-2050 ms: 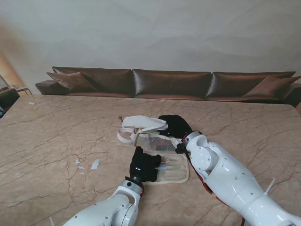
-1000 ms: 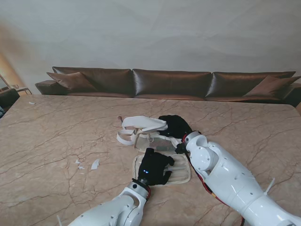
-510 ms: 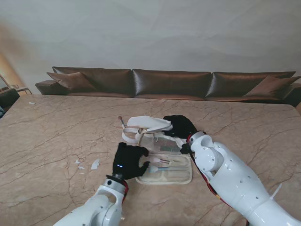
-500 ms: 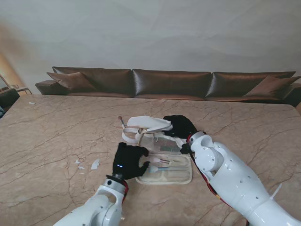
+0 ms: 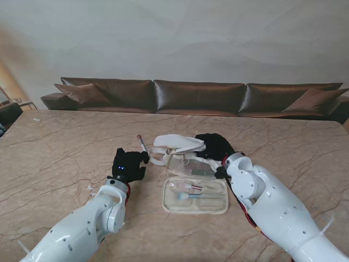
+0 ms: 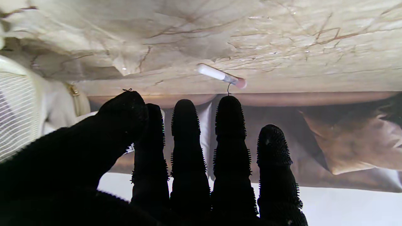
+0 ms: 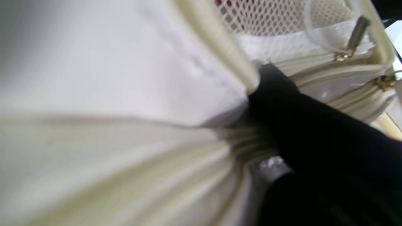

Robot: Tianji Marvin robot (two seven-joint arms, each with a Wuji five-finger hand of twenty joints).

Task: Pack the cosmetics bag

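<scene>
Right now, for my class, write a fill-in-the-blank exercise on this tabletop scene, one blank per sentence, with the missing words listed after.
1. The cream fabric cosmetics bag lies ____ on the marble table.
2. The black-gloved left hand reaches toward a thin white stick with a ____ tip.
3. The black-gloved right hand grips the bag's far flap; its ____ are hidden in the stand view.

Missing words: open; pink; fingers

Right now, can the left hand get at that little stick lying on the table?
Probably yes. The left hand is open, and the stick lies just past its fingertips, with only bare table between.
</scene>
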